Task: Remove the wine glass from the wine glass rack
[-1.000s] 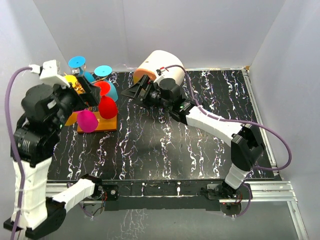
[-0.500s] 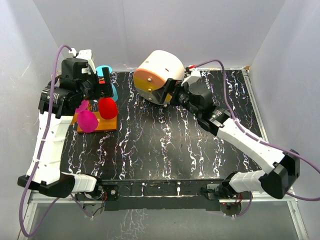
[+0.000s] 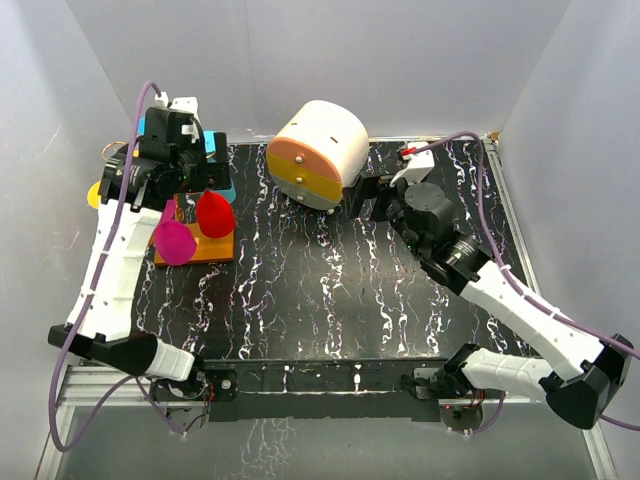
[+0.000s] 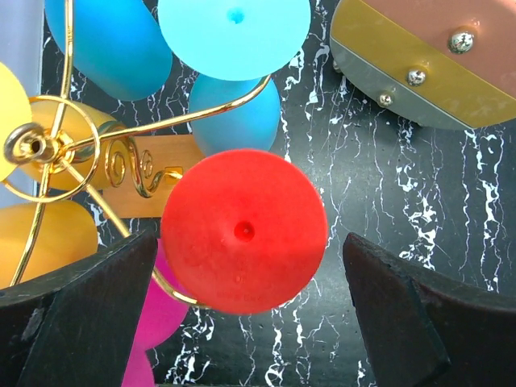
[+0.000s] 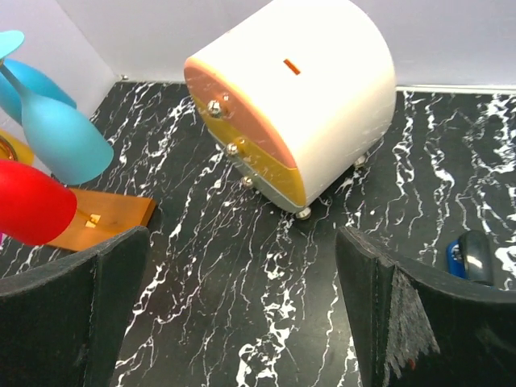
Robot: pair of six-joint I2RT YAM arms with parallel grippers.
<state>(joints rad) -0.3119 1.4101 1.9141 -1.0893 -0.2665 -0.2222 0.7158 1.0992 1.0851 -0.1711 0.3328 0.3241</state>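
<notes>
The wine glass rack is a gold wire stand [image 4: 137, 165] on an orange base [image 3: 196, 252] at the table's far left. Upside-down plastic glasses hang on it: red [image 3: 215, 214], pink [image 3: 175, 242], blue [image 3: 224, 186] and yellow [image 3: 96, 193]. My left gripper [image 3: 172, 186] hovers above the rack, open and empty. In the left wrist view the red glass's round foot [image 4: 244, 230] lies between and below the jaws [image 4: 246, 322], untouched. My right gripper [image 3: 362, 197] is open and empty above the table beside the drawer box.
A white-and-orange rounded drawer box [image 3: 318, 152] stands at the back middle, also in the right wrist view [image 5: 298, 97]. A small blue and grey object [image 5: 472, 258] lies on the table right of it. White walls enclose the black marbled table [image 3: 330, 290].
My left arm has swung down over the rack and settled above the red glass. My right arm has drawn back to the right, away from the drawer box.
</notes>
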